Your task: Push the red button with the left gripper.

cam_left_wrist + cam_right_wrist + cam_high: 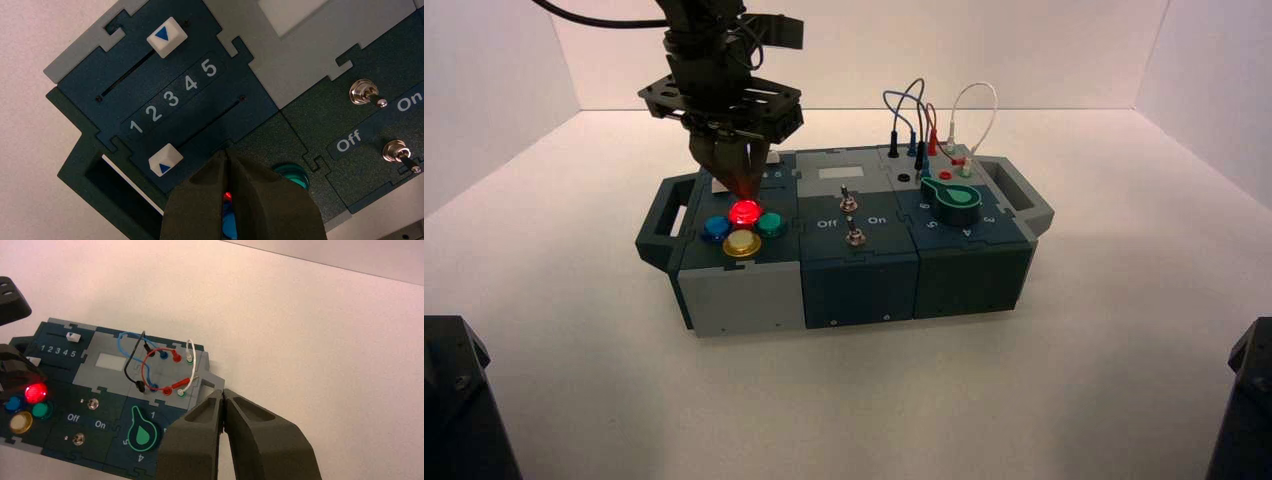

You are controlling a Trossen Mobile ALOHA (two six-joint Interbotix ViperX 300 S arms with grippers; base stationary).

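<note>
The red button (744, 212) glows bright on the box's left block, among the blue (715, 228), green (771, 224) and yellow (742, 243) domes. My left gripper (736, 185) comes down from above with its fingers shut, and its tips are just behind the red button. In the left wrist view the shut fingers (265, 200) cover the button, and only a red sliver (227, 195) shows between them. The lit button also shows in the right wrist view (36, 392). My right gripper (222, 392) is shut and empty, parked off the box's right end.
Two white sliders (166, 36) (165, 159) flank the numbers 1 to 5 behind the buttons. Two toggle switches (848, 200) (855, 236) stand by "Off" and "On" in the middle block. A green knob (954, 200) and plugged wires (924, 120) are on the right block.
</note>
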